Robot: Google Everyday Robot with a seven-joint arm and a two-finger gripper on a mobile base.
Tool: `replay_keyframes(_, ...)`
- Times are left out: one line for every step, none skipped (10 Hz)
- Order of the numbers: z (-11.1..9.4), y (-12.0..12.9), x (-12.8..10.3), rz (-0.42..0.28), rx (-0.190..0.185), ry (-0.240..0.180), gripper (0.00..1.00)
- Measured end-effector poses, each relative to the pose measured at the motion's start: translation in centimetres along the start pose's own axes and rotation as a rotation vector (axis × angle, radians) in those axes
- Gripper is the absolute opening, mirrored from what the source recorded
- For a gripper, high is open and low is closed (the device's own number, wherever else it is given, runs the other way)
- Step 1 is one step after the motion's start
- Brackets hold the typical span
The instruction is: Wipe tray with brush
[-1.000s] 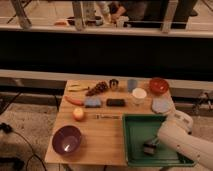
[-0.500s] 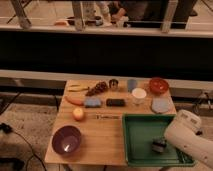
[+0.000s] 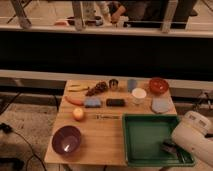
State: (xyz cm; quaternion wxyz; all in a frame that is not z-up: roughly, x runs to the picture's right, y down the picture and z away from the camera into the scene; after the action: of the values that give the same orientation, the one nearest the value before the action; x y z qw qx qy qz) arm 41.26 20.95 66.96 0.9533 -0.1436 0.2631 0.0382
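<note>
A purple bowl [image 3: 66, 139] sat at the bench's [image 3: 102, 140] front left corner. The green tray [image 3: 146, 137] filled the front right corner. At the tray's front right corner was the brush [image 3: 167, 147], the pincer [image 3: 172, 148] right at it, mostly hidden by the white arm [image 3: 192, 140]; whether it pinched the brush I cannot tell. To wipe well, the bristles should probably be pressed flat and sweep leftward across the floor, clear of the rim.
</note>
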Motion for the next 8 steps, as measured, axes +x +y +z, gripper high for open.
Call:
replay_keyframes(0.1,-0.1,0.4,0.007,0.001,0.007,0.0)
replay_keyframes(0.4,-0.3,0.7,0.014,0.0,0.013,0.0)
replay_keyframes(0.6,-0.6,0.6,0.014,0.002,0.014,0.0)
replay_keyframes(0.9,-1.2,0.1,0.012,0.004,0.012,0.0)
replay_keyframes(1.2,-2.1,-0.8,0.002,0.008,0.006,0.0)
replay_keyframes(1.6,-2.8,-1.5,-0.005,0.011,0.001,0.0)
replay_keyframes(1.9,-3.2,-2.1,-0.014,0.016,0.0,0.0)
replay_keyframes(2.3,-3.7,-2.6,-0.023,0.02,0.002,0.0)
